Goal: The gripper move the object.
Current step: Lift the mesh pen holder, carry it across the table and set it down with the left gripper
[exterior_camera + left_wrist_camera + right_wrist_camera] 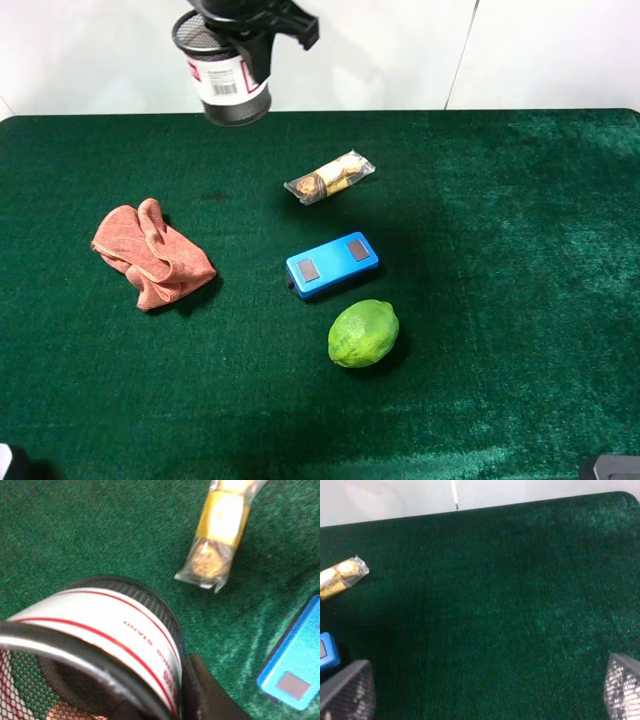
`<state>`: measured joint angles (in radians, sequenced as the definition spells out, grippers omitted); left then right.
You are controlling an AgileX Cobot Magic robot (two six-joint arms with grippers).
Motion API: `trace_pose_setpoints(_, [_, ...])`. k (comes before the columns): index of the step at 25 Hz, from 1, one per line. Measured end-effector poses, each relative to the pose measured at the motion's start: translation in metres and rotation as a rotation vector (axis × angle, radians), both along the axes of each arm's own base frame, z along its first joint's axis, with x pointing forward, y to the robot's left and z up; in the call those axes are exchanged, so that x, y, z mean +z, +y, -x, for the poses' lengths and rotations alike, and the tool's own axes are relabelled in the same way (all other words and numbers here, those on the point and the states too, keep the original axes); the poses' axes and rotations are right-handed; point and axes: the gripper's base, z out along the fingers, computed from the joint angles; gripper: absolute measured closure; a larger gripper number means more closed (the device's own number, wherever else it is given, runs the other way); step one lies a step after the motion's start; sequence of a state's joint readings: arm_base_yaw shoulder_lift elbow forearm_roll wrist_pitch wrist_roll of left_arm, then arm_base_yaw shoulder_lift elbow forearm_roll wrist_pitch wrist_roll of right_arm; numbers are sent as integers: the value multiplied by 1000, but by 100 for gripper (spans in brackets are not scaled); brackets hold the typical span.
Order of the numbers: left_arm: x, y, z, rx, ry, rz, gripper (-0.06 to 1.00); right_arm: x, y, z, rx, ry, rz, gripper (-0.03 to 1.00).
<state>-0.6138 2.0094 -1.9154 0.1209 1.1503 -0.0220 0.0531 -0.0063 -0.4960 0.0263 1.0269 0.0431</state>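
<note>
The black wire-mesh pen cup (230, 85) with its white-and-red label hangs tilted in the air above the table's far left edge, held by my left gripper (245, 22), which is shut on its rim. In the left wrist view the cup (100, 625) fills the lower left of the frame, with one dark finger (202, 695) against its outer wall; the other finger is hidden. My right gripper (485, 690) is open and empty over bare green cloth, with its fingertips (347, 692) far apart. It is out of sight in the high view (610, 468).
On the green table (520, 200) lie an orange cloth (152, 255) at the left, a wrapped snack packet (330, 177) at the middle, a blue box (332, 264) below it and a green lime (363, 333) nearer the front. A white wall stands behind.
</note>
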Motion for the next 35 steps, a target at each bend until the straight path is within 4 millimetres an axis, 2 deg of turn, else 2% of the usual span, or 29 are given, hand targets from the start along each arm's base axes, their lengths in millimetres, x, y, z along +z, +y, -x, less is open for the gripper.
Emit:
trace_pose_setpoints(10, [3,-25,16,-26,-9,28,86,0,0,0,0,0,0,27])
trace_pose_setpoints(19, [-1,-55,26,-72,-44,74,86,0,0,0,0,0,0,27])
trace_pose_setpoints(35, [-33,-140,32,-194,-60,147,86,0,0,0,0,-1,0,27])
